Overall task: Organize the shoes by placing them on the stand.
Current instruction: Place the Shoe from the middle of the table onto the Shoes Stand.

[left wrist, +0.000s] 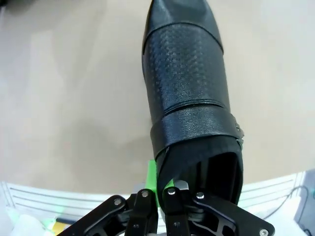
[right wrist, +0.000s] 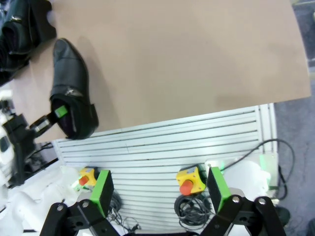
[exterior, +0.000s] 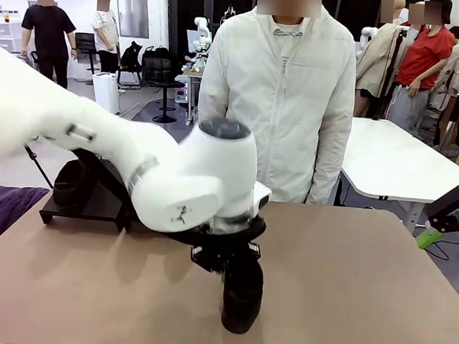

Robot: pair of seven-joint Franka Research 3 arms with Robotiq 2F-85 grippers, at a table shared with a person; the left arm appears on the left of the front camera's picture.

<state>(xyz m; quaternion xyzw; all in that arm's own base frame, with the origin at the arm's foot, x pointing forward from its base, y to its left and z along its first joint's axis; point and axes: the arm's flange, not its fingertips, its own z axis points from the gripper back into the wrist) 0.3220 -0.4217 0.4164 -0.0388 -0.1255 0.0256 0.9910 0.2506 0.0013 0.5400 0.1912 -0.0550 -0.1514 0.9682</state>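
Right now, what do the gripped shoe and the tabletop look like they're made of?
Shoe: looks like black leather, soft sheen, with a fine embossed grain across the vamp and a smoother strap; could be synthetic. The left claw is shut on its heel edge. Tabletop: smooth matte tan surface, likely laminate; no grain visible.

Tan table (exterior: 378, 293) bearing shoe (exterior: 242, 295), stand (exterior: 85, 201)

Your left arm (exterior: 135, 165) is glossy white, with rounded joint housings, a grey cap and a black gripper (left wrist: 158, 189) carrying a green pad. Your right gripper (right wrist: 160, 194) has black linkages with visible screws and two green pads.
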